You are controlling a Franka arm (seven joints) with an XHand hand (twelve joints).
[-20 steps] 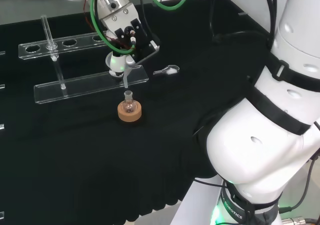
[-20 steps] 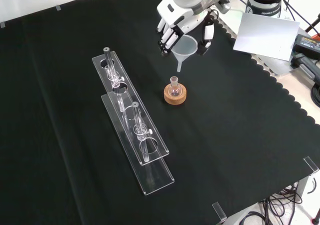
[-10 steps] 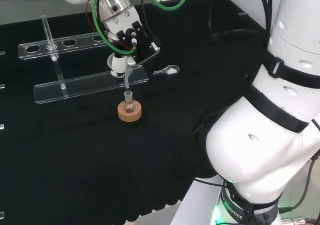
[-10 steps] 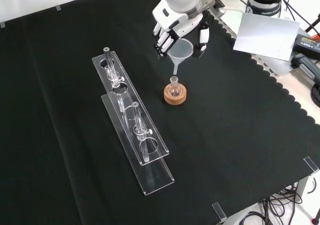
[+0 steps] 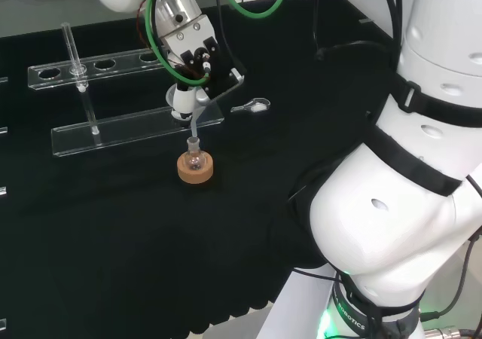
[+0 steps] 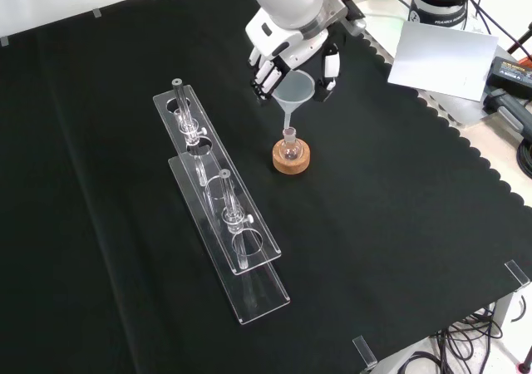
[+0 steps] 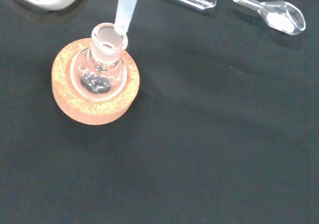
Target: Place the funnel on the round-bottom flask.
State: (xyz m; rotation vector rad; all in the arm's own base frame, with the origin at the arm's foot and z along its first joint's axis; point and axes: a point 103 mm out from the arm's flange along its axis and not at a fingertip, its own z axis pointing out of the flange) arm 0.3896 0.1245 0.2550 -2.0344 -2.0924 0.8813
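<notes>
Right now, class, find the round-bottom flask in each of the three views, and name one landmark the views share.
Head view: the round-bottom flask sits left of centre, in front of the clear rack.
Front view: upper middle, right of the rack, below the robot hand.
Wrist view: upper left, funnel stem at its mouth.
Shared landmark: the cork ring under the flask.

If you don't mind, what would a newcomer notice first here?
Probably the hand at the front view's top, holding a clear funnel whose stem reaches the mouth of a small flask on its cork ring. To their left stand clear racks.
</notes>
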